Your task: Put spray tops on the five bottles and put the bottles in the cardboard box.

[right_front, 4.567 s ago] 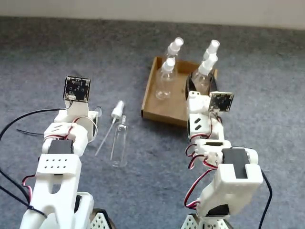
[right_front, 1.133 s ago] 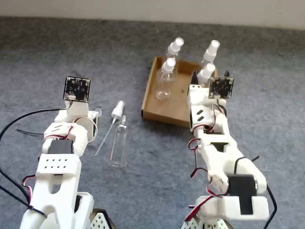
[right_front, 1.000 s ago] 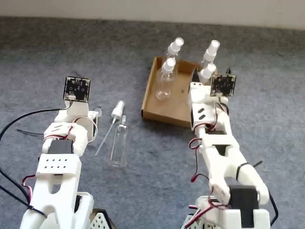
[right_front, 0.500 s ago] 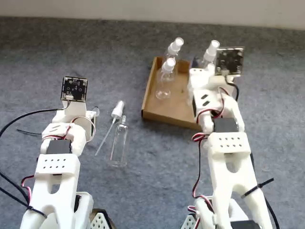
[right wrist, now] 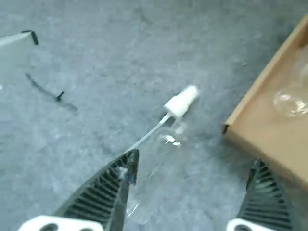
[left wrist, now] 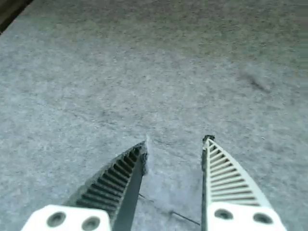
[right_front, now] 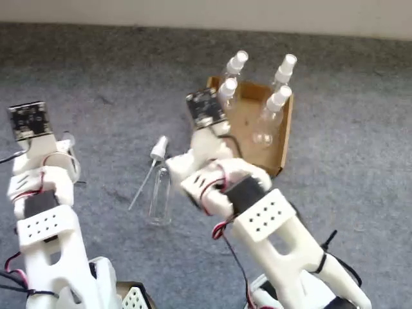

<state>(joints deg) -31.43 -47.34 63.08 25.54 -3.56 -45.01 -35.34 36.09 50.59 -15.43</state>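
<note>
Cardboard box (right_front: 284, 143) sits at 1 o'clock, capped bottles (right_front: 269, 111) standing at it. Right gripper (right wrist: 192, 163), spread wide and empty, hangs over the uncapped bottle (right_front: 159, 196) at the box's 8 o'clock. Left gripper (left wrist: 174, 144) is parted and empty too. Loose spray top (right wrist: 180, 102) is at that bottle's 12.

Cardboard box (right_front: 244, 121) near-left corner is covered by the right arm (right_front: 225, 187). In the right wrist view box is cut by the edge, lying bottle (right wrist: 159, 163) is blurred.

Soft, even light covers the grey tabletop (right_front: 96, 77); shadows are faint. In the right wrist view the spray top (right wrist: 180, 102) looks blurred.
</note>
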